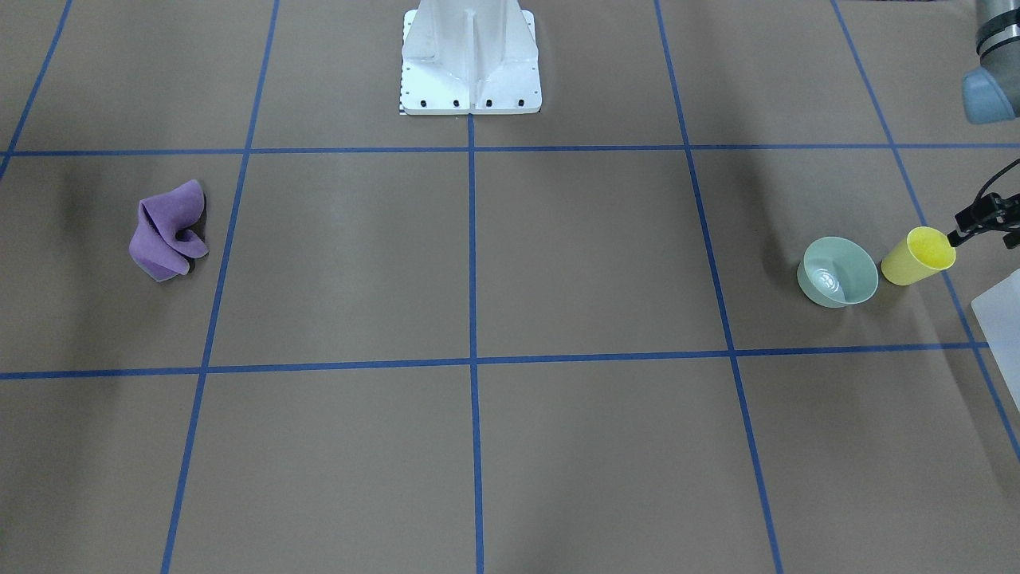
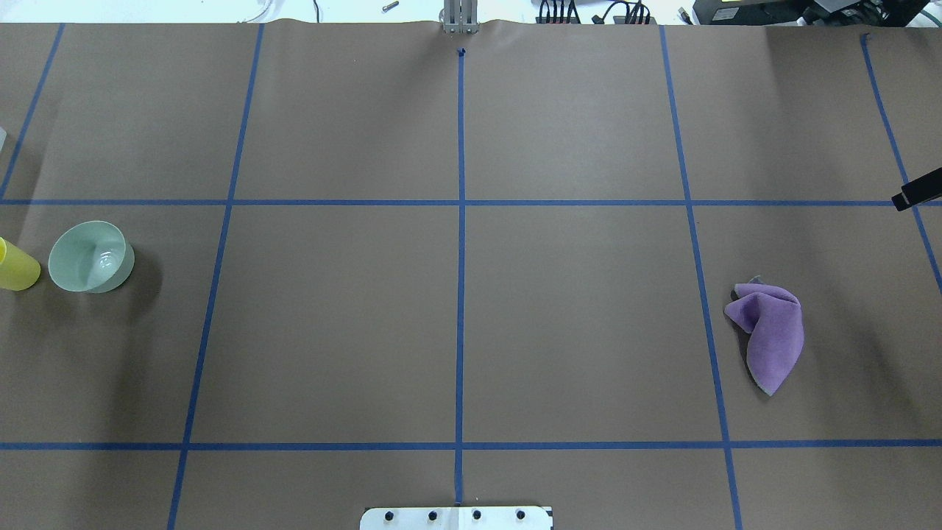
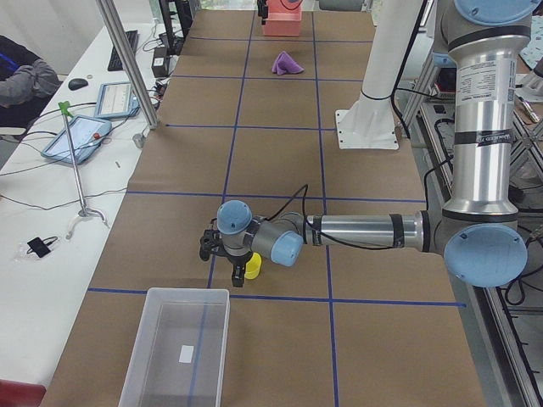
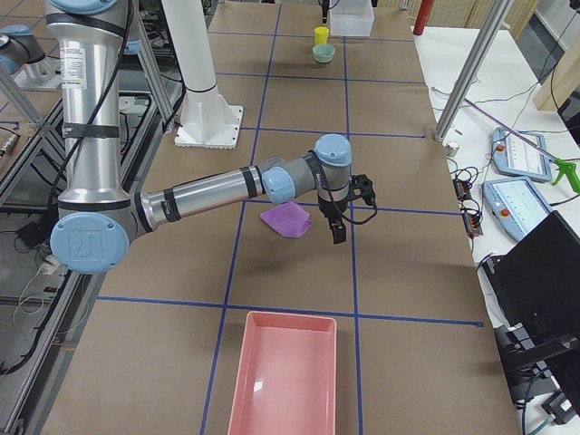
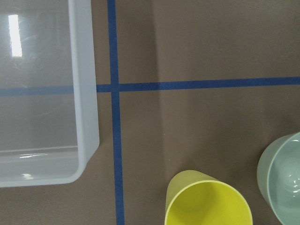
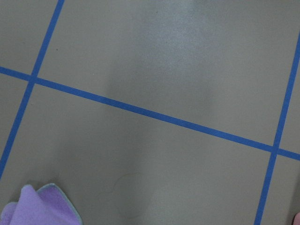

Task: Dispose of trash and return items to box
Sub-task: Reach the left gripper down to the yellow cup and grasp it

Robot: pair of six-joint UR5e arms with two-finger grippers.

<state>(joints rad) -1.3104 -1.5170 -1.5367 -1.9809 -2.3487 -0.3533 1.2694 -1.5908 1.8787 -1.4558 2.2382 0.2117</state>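
**Left gripper** (image 3: 222, 256): poised close to the yellow cup (image 1: 916, 257). Only a black sliver of it enters the front-facing view, so the spread of its jaws cannot be told. The cup stands upright. In that view the mint-green bowl (image 1: 837, 271) sits at its 9 o'clock, a thin gap between them. The translucent box (image 3: 178, 348) lies at the cup's 10 o'clock in the left wrist view, cropped by the frame.

**Right gripper** (image 4: 337, 227): jaws open. It is at 3 o'clock of the crumpled purple cloth (image 4: 288, 220), with the pink tray (image 4: 285, 381) at 6 o'clock.
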